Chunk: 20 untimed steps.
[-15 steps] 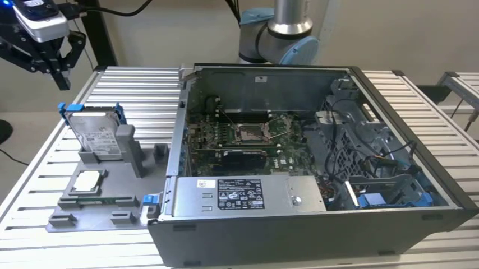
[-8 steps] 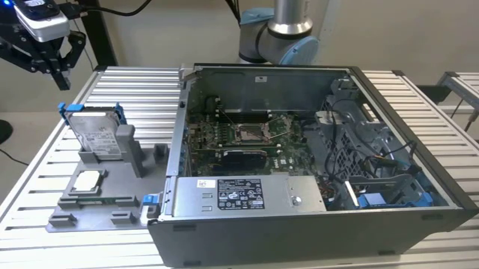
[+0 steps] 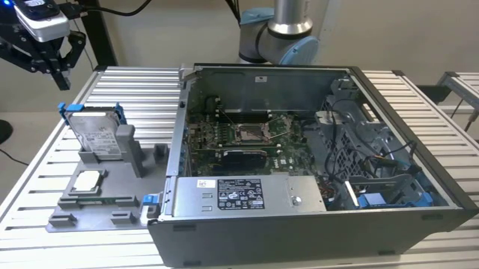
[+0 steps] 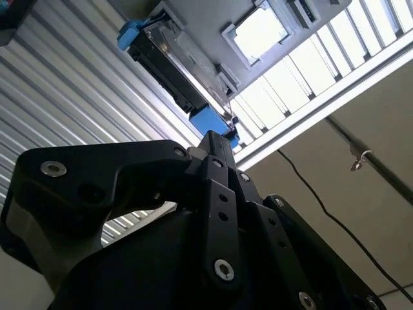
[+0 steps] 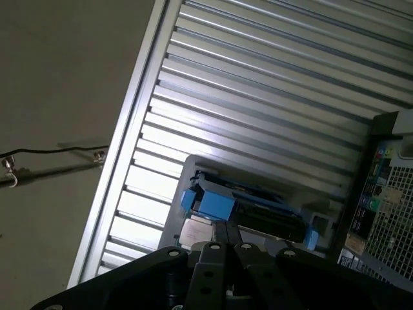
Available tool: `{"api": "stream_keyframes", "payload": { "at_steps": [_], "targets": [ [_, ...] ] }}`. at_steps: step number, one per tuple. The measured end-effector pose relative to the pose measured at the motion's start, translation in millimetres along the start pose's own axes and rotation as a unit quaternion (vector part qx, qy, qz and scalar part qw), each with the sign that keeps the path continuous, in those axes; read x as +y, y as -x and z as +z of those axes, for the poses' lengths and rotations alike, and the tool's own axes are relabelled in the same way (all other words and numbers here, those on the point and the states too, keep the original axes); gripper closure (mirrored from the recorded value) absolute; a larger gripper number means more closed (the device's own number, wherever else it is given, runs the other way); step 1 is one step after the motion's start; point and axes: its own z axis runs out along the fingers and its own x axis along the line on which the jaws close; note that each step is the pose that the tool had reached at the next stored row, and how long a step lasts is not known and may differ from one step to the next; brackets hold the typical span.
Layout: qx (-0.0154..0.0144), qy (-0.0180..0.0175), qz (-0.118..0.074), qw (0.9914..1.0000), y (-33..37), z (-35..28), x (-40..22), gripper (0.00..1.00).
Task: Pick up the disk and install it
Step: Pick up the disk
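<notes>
The disk is a silver-grey drive with a white label in a blue carrier. It stands upright on edge in a grey holder at the exterior view's left. My gripper hangs in the air above and beyond the disk, apart from it, with nothing in it. In both wrist views the black fingers meet at their tips, so the gripper looks shut. There the disk lies past the tips, seen edge-on with blue ends.
An open computer case fills the table's middle, with a motherboard, a grey power supply box and a blue-tabbed drive bay. A small square silver chip rests on the holder. The ribbed table ends near the holder's left.
</notes>
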Motion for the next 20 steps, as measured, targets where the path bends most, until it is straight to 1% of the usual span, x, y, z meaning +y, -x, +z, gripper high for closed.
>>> {"api": "stream_keyframes", "payload": {
  "at_steps": [3, 6, 10, 13, 17, 19, 20],
  "targets": [
    [0.0001, 0.0000, -0.002, 1.00000, 0.0, -0.1, 0.0, 1.00],
    [0.0004, 0.0000, -0.010, 0.99995, 0.0, -0.3, 0.0, 1.00],
    [0.0013, -0.0001, -0.022, 0.99975, 0.0, -0.6, 0.0, 1.00],
    [0.0019, -0.0005, -0.034, 0.99943, 0.0, -0.5, 0.0, 1.00],
    [0.0032, -0.0014, -0.054, 0.99851, 0.0, -0.5, 0.1, 1.00],
    [0.0041, -0.0021, -0.066, 0.99781, 0.1, -0.5, 0.2, 1.00],
    [0.0045, -0.0022, -0.073, 0.99729, 0.0, -0.5, 0.2, 1.00]
  ]
}}
